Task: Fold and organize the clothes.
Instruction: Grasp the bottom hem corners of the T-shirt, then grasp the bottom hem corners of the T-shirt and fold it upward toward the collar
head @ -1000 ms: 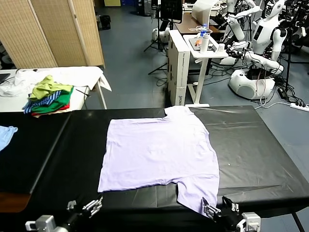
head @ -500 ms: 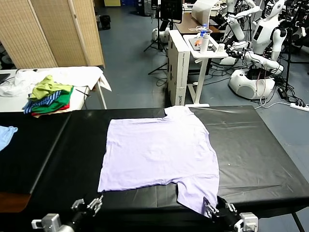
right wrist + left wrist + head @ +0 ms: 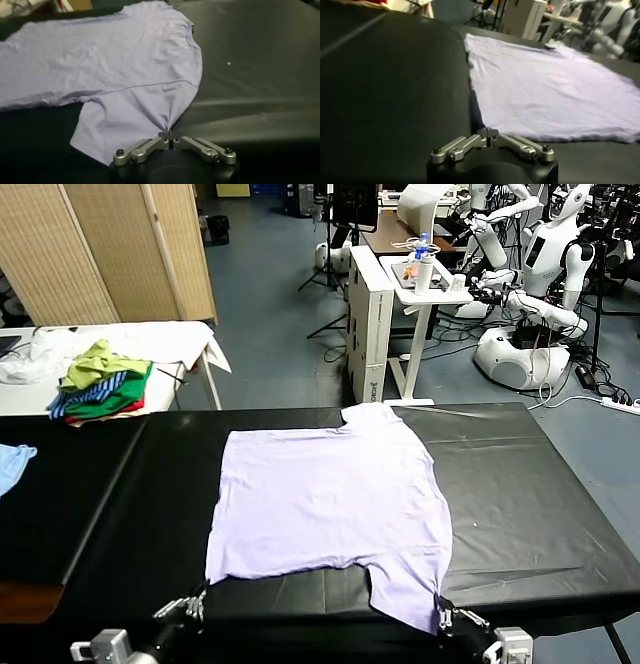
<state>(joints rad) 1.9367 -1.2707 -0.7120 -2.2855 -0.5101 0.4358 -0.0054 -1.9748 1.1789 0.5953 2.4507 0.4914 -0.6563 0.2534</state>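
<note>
Right claw (image 3: pixel 170 135) pinches T-shirt (image 3: pixel 115 65) sleeve, clearest from its wrist.

pale lavender t-shirt (image 3: pixel 330 504) lies spread flat on the black table, near sleeve slightly puckered.

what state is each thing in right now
T-shirt: spread flat on the black table, near edge pinched at two spots
left gripper: shut on the T-shirt's near corner
right gripper: shut on the near sleeve's edge
clothes pile: heaped on the side table
</note>
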